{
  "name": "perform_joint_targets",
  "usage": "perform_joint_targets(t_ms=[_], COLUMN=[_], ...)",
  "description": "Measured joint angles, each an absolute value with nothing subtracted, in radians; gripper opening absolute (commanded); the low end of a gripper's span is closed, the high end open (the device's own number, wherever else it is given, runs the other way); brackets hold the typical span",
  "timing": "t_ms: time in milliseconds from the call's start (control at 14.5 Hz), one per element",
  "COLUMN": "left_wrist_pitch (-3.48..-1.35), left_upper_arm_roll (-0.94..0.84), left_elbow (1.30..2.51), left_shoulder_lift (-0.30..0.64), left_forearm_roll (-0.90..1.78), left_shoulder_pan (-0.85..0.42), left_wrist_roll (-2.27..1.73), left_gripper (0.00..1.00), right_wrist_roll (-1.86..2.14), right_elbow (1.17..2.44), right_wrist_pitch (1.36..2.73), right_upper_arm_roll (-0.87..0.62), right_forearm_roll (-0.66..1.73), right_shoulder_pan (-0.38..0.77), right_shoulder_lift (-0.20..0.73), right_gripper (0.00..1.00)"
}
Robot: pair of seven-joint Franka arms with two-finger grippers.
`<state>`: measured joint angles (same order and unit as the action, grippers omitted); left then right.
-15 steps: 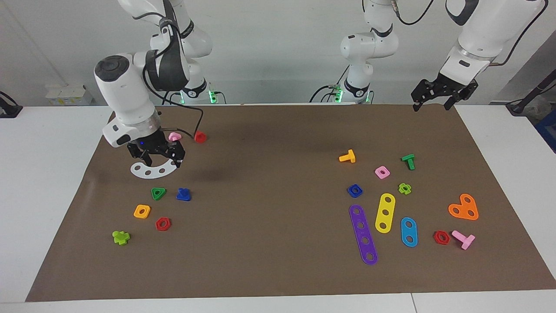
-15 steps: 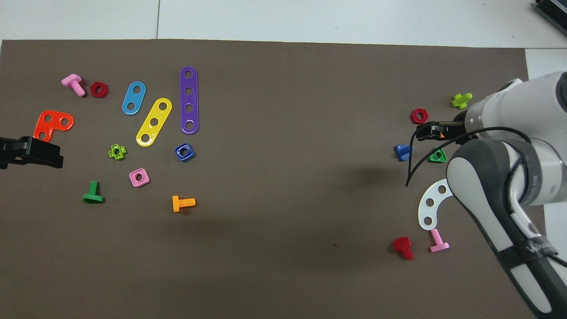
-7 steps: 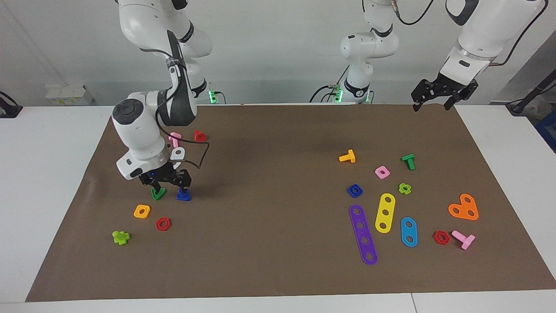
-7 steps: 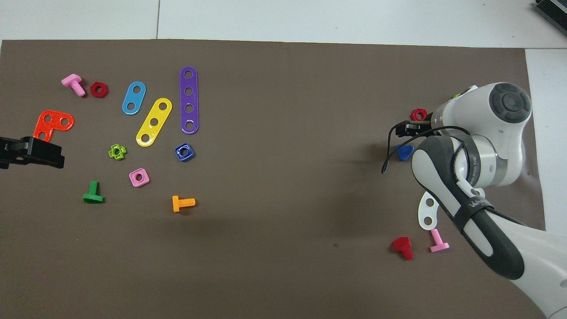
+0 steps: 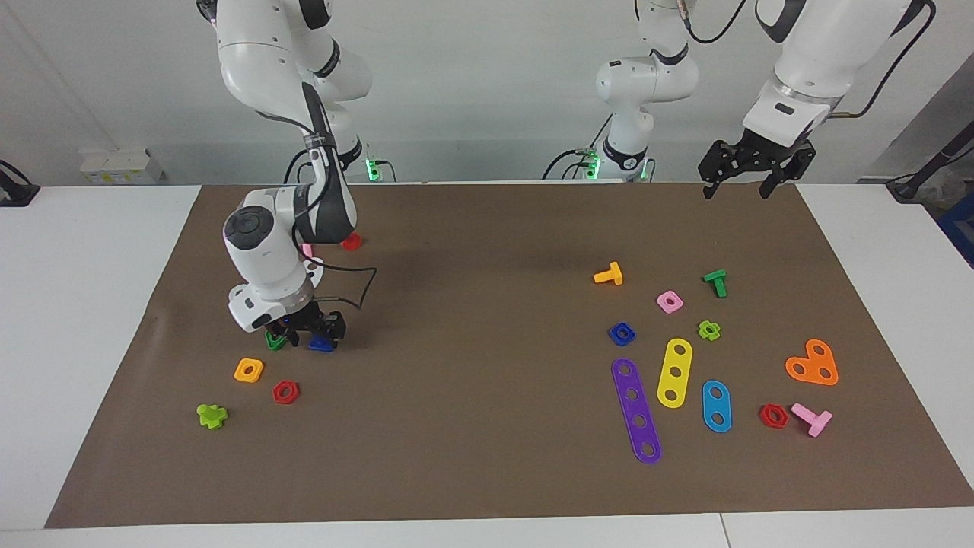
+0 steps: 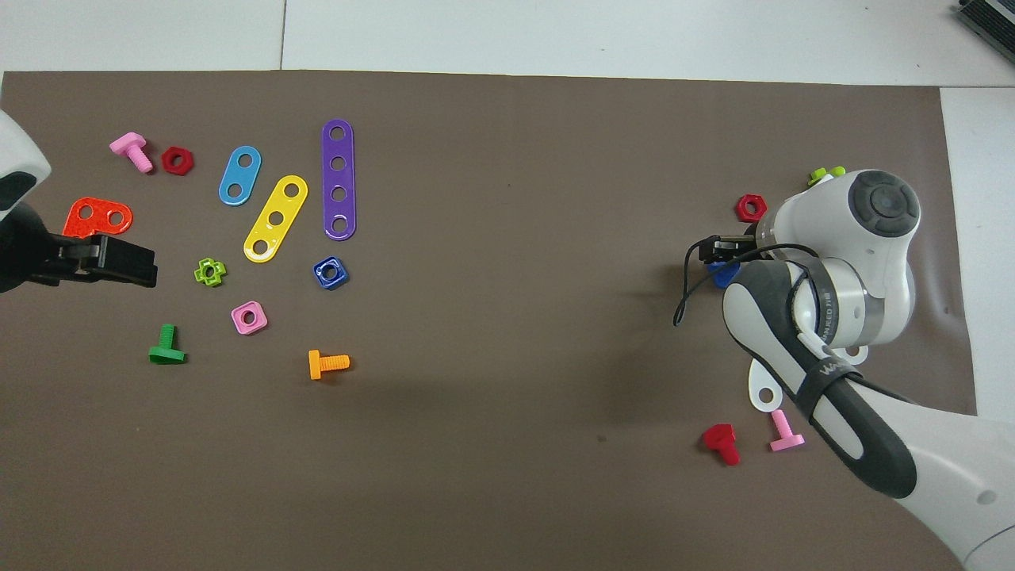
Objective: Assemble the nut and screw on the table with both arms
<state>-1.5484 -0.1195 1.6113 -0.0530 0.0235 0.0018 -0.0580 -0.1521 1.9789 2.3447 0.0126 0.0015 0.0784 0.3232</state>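
The dark blue screw (image 5: 323,345) (image 6: 720,275) lies on the brown mat (image 5: 472,320) toward the right arm's end of the table. My right gripper (image 5: 313,335) (image 6: 720,258) is down on the mat at the screw, and its wrist hides most of the screw from above. The dark blue nut (image 5: 622,333) (image 6: 330,273) lies flat toward the left arm's end, beside the purple strip (image 5: 636,411). My left gripper (image 5: 736,190) (image 6: 119,266) hangs open and empty high over the left arm's end of the mat, apart from the nut.
A green triangular nut (image 5: 274,341) sits right beside the screw. An orange square nut (image 5: 249,370), a red hex nut (image 5: 285,392) and a lime cross (image 5: 211,415) lie close by. A pink nut (image 5: 670,301), an orange bolt (image 5: 609,274) and a yellow strip (image 5: 674,373) ring the blue nut.
My right gripper has come down from over the white curved plate and now sits on the mat at the blue screw. My left gripper has drifted slightly toward the table's middle.
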Motion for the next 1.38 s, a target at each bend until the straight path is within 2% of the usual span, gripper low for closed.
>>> perform_joint_targets(t_ms=[206, 344, 413, 481, 688, 894, 1032, 1376], left_wrist_pitch=[-1.624, -1.697, -1.737, -1.783, -1.962, -2.125, -2.168, -2.252], left_upper_arm_roll=[-0.119, -0.12, -0.12, -0.121, -0.121, -0.121, -0.121, -0.121], left_elbow=[1.648, 1.682, 1.692, 1.699, 1.746, 1.839, 1.874, 1.952], left_shoulder_lift=[-0.035, 0.007, 0.042, 0.081, 0.177, 0.231, 0.263, 0.306], left_forearm_roll=[0.043, 0.044, 0.044, 0.044, 0.044, 0.044, 0.044, 0.005], left_shoulder_pan=[-0.017, -0.055, -0.074, -0.089, -0.12, -0.138, -0.147, -0.172], left_wrist_roll=[-0.171, -0.242, -0.269, -0.295, -0.378, -0.476, -0.533, -0.687], left_gripper=[1.0, 0.99, 0.99, 0.99, 0.95, 0.92, 0.88, 0.88], right_wrist_roll=[-0.152, -0.152, -0.152, -0.152, -0.152, -0.172, -0.234, -0.498], right_elbow=[1.987, 1.989, 1.989, 1.989, 1.989, 1.986, 1.975, 1.953], right_wrist_pitch=[2.345, 2.345, 2.344, 2.34, 2.331, 2.331, 2.331, 2.332], right_upper_arm_roll=[0.013, 0.012, 0.01, 0.009, 0.009, 0.007, 0.006, 0.001], right_forearm_roll=[0.002, 0.002, 0.001, 0.001, 0.001, 0.001, 0.001, 0.001], right_shoulder_pan=[0.083, 0.085, 0.086, 0.088, 0.112, 0.146, 0.184, 0.335], right_shoulder_lift=[0.323, 0.321, 0.318, 0.313, 0.296, 0.285, 0.283, 0.283], right_gripper=[0.49, 0.29, 0.09, 0.0, 0.0, 0.0, 0.0, 0.0])
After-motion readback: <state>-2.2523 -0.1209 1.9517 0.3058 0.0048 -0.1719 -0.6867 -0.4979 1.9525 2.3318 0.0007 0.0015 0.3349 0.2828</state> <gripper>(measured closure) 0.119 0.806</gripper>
